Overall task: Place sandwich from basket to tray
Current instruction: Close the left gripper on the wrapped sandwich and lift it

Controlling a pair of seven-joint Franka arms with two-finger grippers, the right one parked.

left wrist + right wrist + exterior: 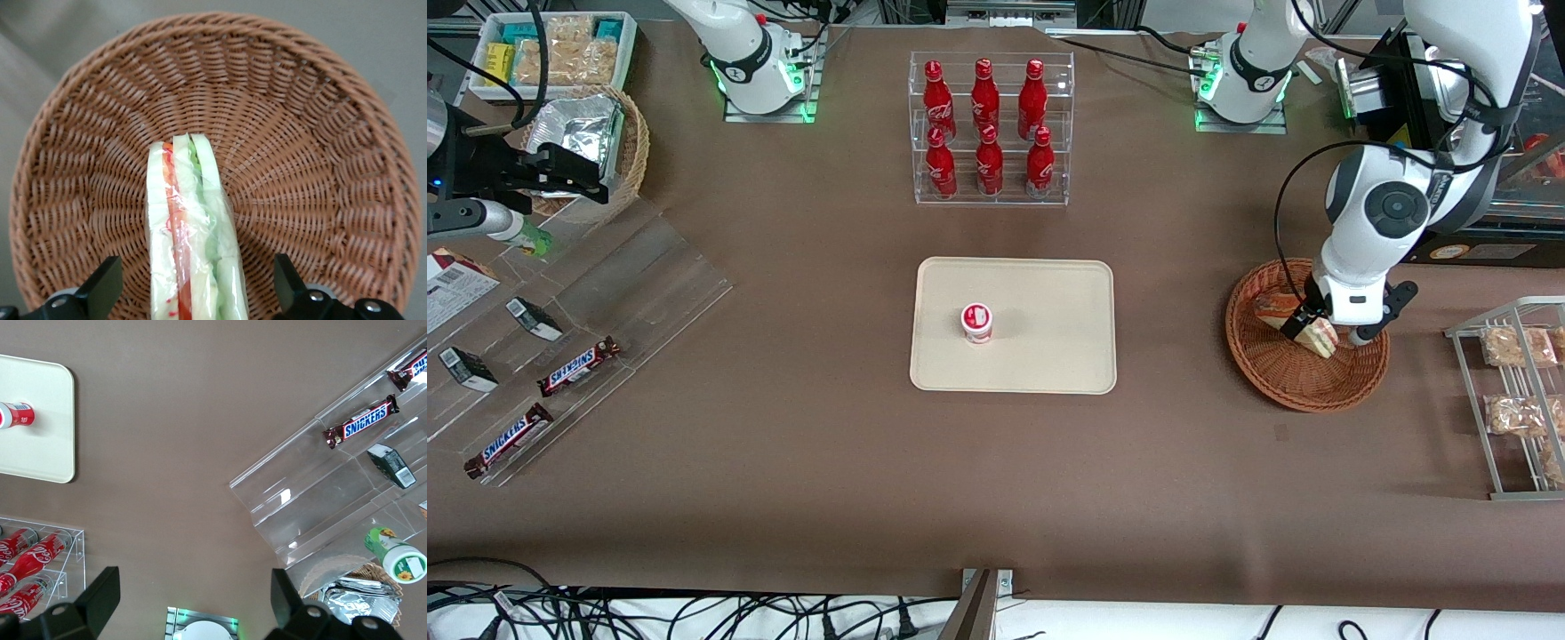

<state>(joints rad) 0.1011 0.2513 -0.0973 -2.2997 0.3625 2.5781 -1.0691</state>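
The step in hand looks like the grasp itself: the gripper (193, 293) is down inside the basket (1267, 378) with the sandwich (190, 247) between its 2 fingers (100, 287). The wrist view shows the fingers spread wide, each standing apart from the wedge with bare wicker between, so nothing is clamped yet. The sandwich stands on edge, wrapped in clear film, its point toward the basket's middle and its red and green filling showing between the bread slices.

Judged from this, the next move calls for closing the fingers on the bread faces gently enough not to crush them, then lifting clear of the basket rim and carrying toward the tray (1049, 302), which lies well apart from the basket, toward the parked arm's end of the worktop. A small red-and-white cup (976, 323) stands on the tray, so the drop should aim at bare tray beside it.

The arm reaches steeply down over the basket, wrist roughly vertical.
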